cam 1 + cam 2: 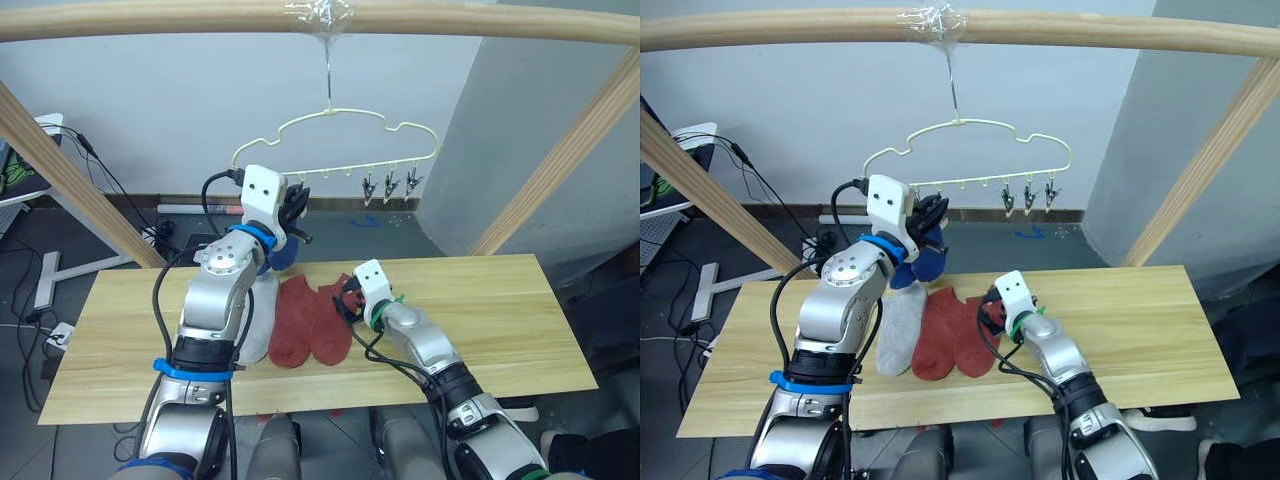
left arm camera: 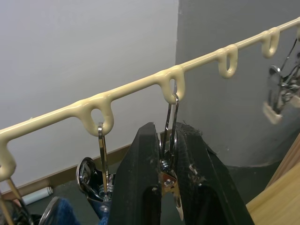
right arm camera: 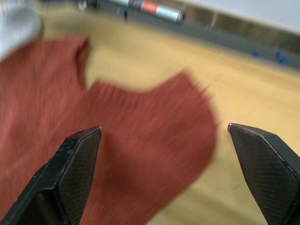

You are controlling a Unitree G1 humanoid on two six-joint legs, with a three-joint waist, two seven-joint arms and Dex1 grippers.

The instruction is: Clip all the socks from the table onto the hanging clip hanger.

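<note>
Rust red socks [image 1: 312, 322] flat on tabletop [image 1: 500, 320]; right fingers [image 3: 164, 136] spread wide above them, holding nothing; left fingers [image 2: 168, 140] pinched on a hanger clip [image 2: 169, 164]

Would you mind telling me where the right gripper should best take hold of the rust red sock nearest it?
Probably at its cuff edge, coming down from above: the rust red sock lies flat on the table, and the open right gripper is already over that end.
</note>
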